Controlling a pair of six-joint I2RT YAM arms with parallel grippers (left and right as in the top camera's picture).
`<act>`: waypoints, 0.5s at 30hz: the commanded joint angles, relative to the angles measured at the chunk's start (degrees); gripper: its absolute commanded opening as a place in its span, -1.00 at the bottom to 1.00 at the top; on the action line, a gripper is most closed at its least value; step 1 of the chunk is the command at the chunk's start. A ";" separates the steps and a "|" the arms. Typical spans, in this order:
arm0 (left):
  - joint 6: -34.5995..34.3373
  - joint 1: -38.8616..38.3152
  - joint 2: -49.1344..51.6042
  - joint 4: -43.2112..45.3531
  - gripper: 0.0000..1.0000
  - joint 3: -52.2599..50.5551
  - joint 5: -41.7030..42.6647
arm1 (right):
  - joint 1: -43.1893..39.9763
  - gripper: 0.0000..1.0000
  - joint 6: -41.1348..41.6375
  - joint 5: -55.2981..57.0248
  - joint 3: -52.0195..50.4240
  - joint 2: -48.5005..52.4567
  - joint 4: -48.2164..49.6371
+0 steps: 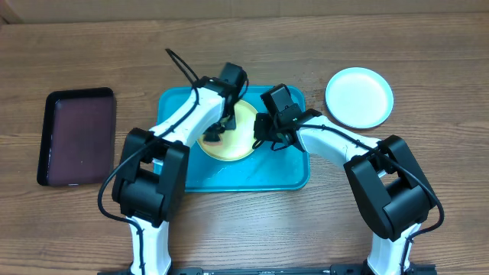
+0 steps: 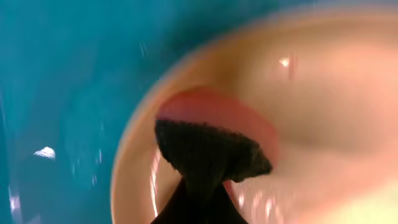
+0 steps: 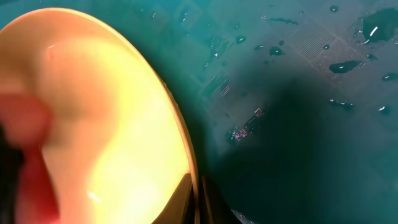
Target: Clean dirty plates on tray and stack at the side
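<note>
A yellow-green plate (image 1: 233, 137) lies on the turquoise tray (image 1: 179, 176). My left gripper (image 1: 216, 131) is shut on a dark sponge (image 2: 211, 149), which presses onto the plate's left part. The left wrist view shows the sponge with its red layer against the plate (image 2: 323, 93). My right gripper (image 1: 260, 137) is shut on the plate's right rim. In the right wrist view its fingers (image 3: 196, 199) pinch the thin edge of the plate (image 3: 112, 124), over the wet tray floor (image 3: 298, 124). A pale plate (image 1: 359, 97) lies alone on the table at the back right.
A smaller dark maroon tray (image 1: 76, 137) sits on the wooden table to the left of the turquoise one. Water drops dot the turquoise tray's floor (image 3: 348, 65). Both arms reach in from the near edge and pass over the tray's left and right sides.
</note>
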 commanded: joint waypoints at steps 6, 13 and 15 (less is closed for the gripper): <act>0.13 1.46 0.83 12.15 -0.92 -0.39 22.60 | -0.26 -0.92 -0.04 2.51 -1.11 1.07 -1.60; 0.63 -1.81 0.83 10.73 -0.92 -0.39 27.02 | -0.26 -0.92 -0.02 2.51 -1.11 1.07 -1.60; 2.75 -2.45 0.83 8.98 -0.91 -0.39 27.82 | -0.26 -0.92 -0.04 2.51 -1.11 1.07 -1.60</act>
